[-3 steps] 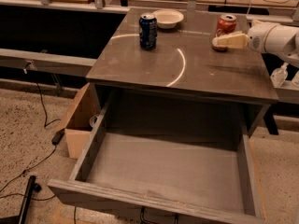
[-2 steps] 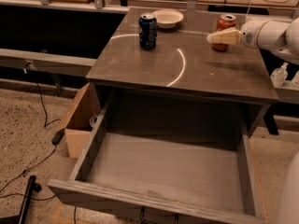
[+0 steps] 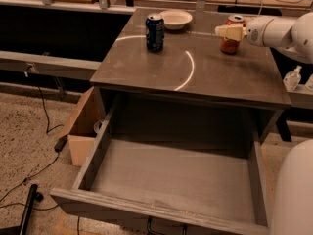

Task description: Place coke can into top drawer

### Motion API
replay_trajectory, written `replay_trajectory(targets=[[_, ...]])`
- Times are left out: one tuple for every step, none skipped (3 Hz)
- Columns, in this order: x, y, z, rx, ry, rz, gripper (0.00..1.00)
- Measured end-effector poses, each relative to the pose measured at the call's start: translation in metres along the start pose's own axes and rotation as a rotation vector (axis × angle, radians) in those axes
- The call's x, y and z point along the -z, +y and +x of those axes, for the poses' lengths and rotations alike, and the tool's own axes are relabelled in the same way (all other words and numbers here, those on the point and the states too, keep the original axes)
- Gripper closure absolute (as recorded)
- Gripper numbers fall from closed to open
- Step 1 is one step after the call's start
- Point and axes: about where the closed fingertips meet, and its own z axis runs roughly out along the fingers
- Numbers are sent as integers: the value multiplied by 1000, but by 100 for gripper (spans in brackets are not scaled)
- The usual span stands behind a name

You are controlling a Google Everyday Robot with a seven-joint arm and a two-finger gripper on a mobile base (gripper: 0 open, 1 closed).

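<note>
Gripper (image 3: 224, 32) at far right of cabinet top (image 3: 210, 70), across upper part of coke can (image 3: 228, 46); spread or pinching: cannot tell. Coke can upright on top, not lifted. Top drawer (image 3: 171, 177) already open, nothing inside. Left: secure grasp, lift, carry, release. 1 blue can (image 3: 155, 32), 1 bowl (image 3: 176, 19) well apart.
</note>
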Motion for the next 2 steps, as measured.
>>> replay_trajectory(targets=[[3, -12, 9, 2, 17, 13, 58], [25, -12, -2, 7, -5, -28, 80]])
